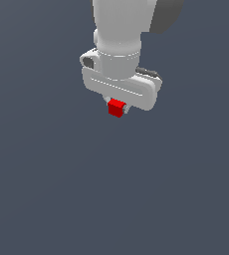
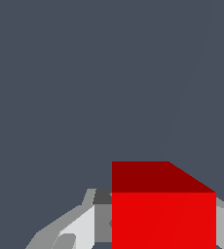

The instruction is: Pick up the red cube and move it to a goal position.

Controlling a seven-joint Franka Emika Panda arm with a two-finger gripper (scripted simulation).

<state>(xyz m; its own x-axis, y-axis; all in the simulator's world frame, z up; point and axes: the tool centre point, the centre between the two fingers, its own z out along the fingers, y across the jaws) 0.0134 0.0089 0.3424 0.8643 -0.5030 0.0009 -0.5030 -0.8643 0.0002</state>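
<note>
The red cube (image 1: 116,107) is small and plain, and it hangs just under the white hand of the arm. My gripper (image 1: 117,108) is shut on it, with pale fingers (image 1: 128,108) showing on either side of it. In the wrist view the red cube (image 2: 162,214) fills much of the picture near the camera, held between grey-white fingers (image 2: 82,226) against the flat dark surface. No goal marker shows in either view.
A uniform dark grey-blue floor (image 1: 47,189) fills both views. The white arm (image 1: 119,30) comes down from the upper part of the exterior view. Nothing else stands in view.
</note>
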